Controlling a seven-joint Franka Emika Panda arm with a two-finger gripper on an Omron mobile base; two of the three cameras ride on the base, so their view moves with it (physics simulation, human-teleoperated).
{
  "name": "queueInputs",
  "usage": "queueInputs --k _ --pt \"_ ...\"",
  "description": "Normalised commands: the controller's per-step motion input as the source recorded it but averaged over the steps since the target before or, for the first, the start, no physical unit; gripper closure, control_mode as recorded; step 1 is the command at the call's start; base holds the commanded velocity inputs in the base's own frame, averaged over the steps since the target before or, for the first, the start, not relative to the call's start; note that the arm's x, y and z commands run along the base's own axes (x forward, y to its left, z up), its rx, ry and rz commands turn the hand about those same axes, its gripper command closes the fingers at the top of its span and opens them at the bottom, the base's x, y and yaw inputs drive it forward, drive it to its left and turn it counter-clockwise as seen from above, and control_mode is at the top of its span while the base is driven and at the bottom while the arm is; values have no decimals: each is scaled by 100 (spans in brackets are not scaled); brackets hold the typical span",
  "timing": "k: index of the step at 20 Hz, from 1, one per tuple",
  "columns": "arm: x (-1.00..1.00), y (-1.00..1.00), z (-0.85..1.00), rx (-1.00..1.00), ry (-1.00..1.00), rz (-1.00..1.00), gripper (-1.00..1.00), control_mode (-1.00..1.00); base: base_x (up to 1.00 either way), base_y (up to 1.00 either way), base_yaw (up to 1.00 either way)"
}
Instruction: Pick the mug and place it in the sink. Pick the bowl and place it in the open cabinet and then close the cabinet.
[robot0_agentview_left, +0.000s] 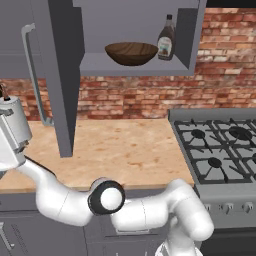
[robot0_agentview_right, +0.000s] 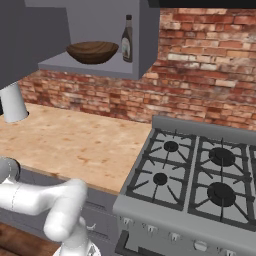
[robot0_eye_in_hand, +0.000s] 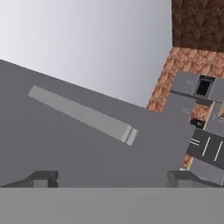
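Observation:
The dark brown bowl sits on the grey shelf of the open cabinet. The cabinet's door stands swung out, its long silver handle on the outer side. My hand is at the far left, beside that door. In the hand view my gripper is open with nothing between its fingertips. It faces the flat grey door panel, and the bar handle runs slantwise just ahead. The mug and the sink are out of view.
A dark brown bottle stands on the shelf right of the bowl. Below lies a wooden counter, with a gas stove to its right and a brick wall behind.

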Motion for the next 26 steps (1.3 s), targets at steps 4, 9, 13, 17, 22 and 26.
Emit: queueInputs --k 4,9,13,17,22,26 --pt "0 0 12 7 0 3 -100 -100 0 0 0" --pt "7 -30 4 25 0 23 -100 -100 0 0 0" --pt "19 -47 0 23 0 23 -100 -100 0 0 0" --pt "1 -28 12 16 0 23 -100 -100 0 0 0" --pt "0 -73 2 25 -14 39 -100 -100 0 0 0" --pt "-1 -100 0 24 -16 46 -100 -100 0 0 0"
